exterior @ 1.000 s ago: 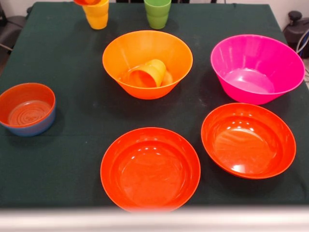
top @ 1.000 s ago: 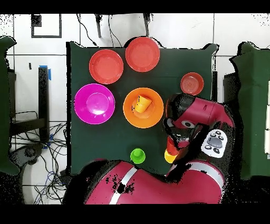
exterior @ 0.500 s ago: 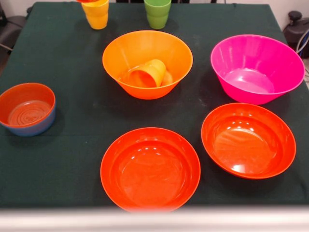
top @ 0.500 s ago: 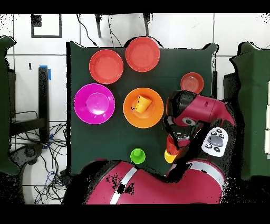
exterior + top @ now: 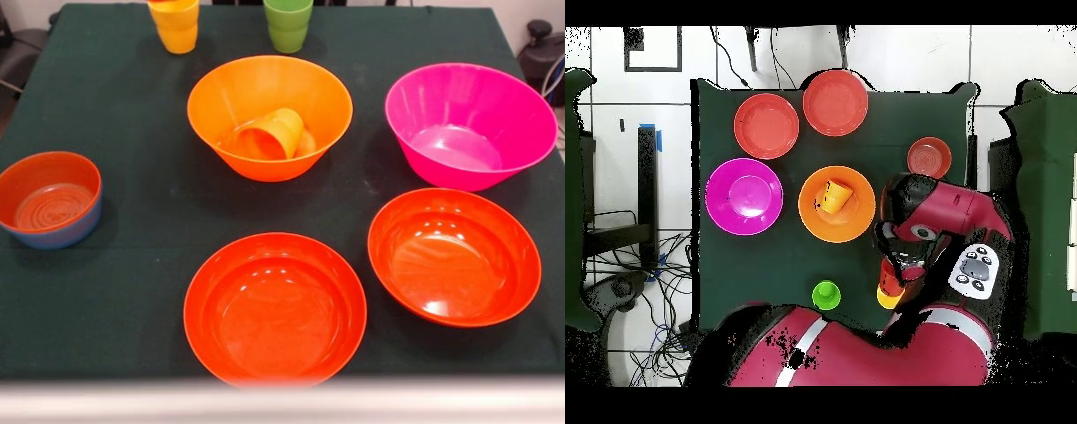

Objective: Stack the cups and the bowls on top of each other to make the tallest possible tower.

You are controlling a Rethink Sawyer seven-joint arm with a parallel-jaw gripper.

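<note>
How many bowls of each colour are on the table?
Large orange bowl: 1
Magenta-pink bowl: 1
Wide red-orange bowls: 2
Small red-orange bowl, blue outside: 1
Total: 5

Red-black arm [image 5: 930, 220] bent over right desk side, wrist pointing down. Pincer partly hidden beneath arm; closed on a red cup.

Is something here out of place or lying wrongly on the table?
Yes. One orange cup lies on its side inside the large orange bowl, its mouth facing sideways. The green cup stands upright. Nothing looks spilled or broken.
</note>
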